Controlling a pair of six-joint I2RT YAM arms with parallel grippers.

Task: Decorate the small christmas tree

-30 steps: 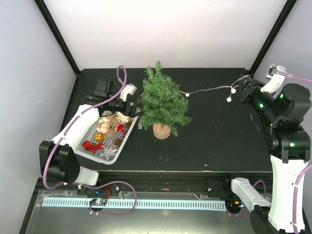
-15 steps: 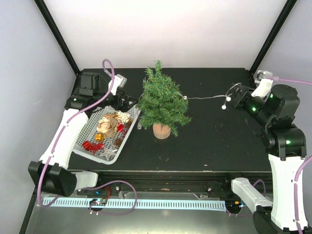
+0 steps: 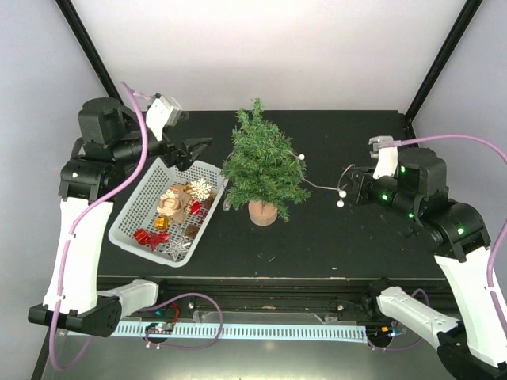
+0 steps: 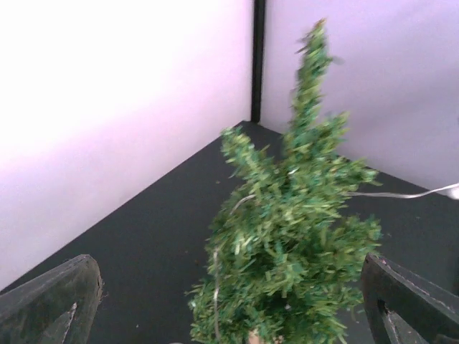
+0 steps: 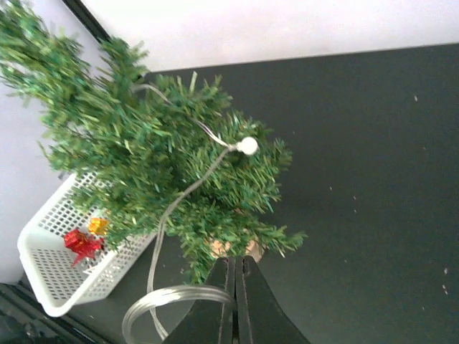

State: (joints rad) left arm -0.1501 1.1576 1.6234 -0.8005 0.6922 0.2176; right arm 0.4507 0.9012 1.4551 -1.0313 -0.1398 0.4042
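The small christmas tree (image 3: pixel 261 162) stands mid-table on its tan wooden base (image 3: pixel 263 211). A clear light string (image 3: pixel 321 188) with white bulbs runs from the tree's right side to my right gripper (image 3: pixel 354 188), which is shut on it to the right of the tree. In the right wrist view the shut fingers (image 5: pixel 235 287) pinch a loop of the string (image 5: pixel 168 297), and one bulb (image 5: pixel 247 145) lies on the tree (image 5: pixel 158 158). My left gripper (image 3: pixel 194 150) is open and empty, raised left of the tree. The left wrist view shows the tree (image 4: pixel 294 236) between wide-spread fingers (image 4: pixel 50 304).
A white mesh basket (image 3: pixel 135 214) with several ornaments, among them a red bow (image 3: pixel 149 236) and a silver star (image 3: pixel 176 248), lies left of the tree. It also shows in the right wrist view (image 5: pixel 50 276). Black frame posts stand at the back corners.
My left gripper has lifted up and away from the basket's far end. My right gripper has carried the light string leftward and nearer, closer to the tree.
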